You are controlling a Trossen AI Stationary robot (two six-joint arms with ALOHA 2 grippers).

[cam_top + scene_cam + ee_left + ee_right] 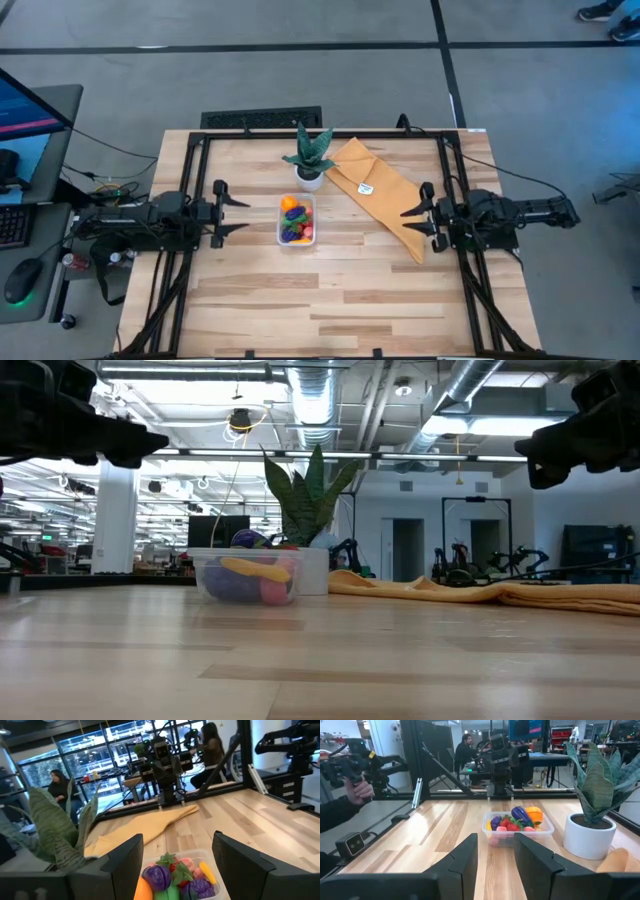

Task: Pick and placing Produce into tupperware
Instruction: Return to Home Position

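Observation:
The clear tupperware (296,221) stands on the table's middle, filled with several toy fruits and vegetables (293,216), purple, orange, red, green and yellow. It also shows in the right wrist view (518,828) and the left wrist view (177,875). My left gripper (240,215) is open and empty, above the table left of the tupperware. My right gripper (408,220) is open and empty, above the table to its right, over the mustard-yellow cloth (376,190).
A green-leafed plant in a white pot (310,160) stands just behind the tupperware. The mustard-yellow cloth lies from the pot toward the right arm. People show in the room beyond the table, and a hand (357,790) holds a device at the table's side.

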